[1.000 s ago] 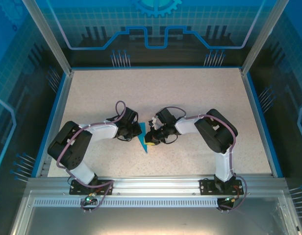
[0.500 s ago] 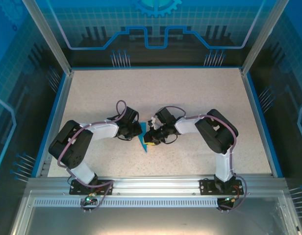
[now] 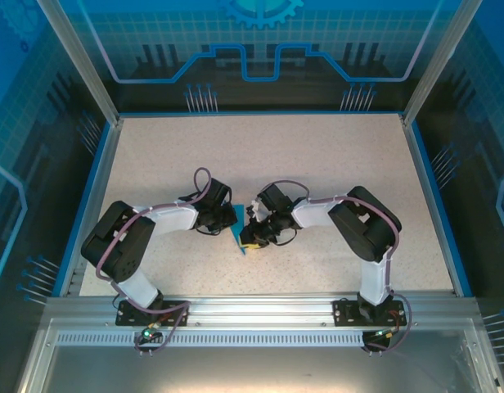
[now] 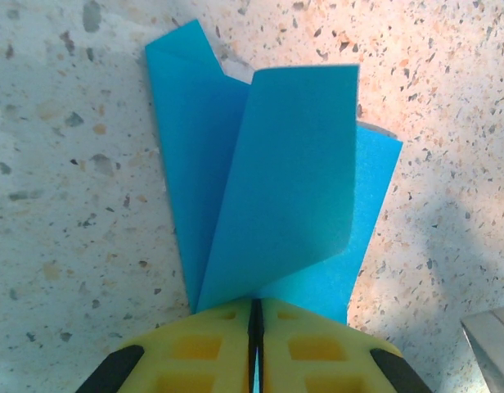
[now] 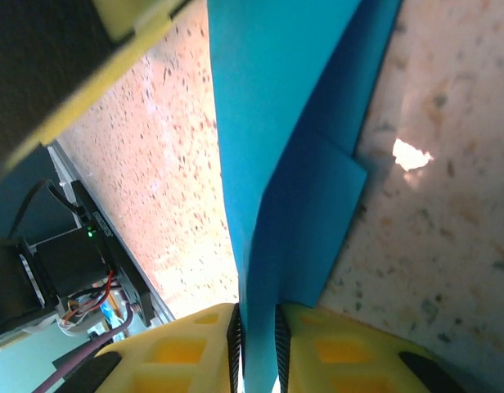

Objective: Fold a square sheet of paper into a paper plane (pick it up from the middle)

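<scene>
The half-folded paper plane [image 3: 239, 232] sits in the middle of the bench [image 3: 317, 155], between the two arms. The left end effector [image 4: 254, 326] is pressed together on one edge, and the right end effector [image 5: 256, 329] is part open around another edge.

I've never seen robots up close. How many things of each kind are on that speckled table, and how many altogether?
Robot arms: 2, the left arm and the right arm
Yellow-fingered grippers: 2, the left gripper and the right gripper, the left closed on the paper and the right part open around it
Blue paper plane, part folded: 1
Total: 5
</scene>
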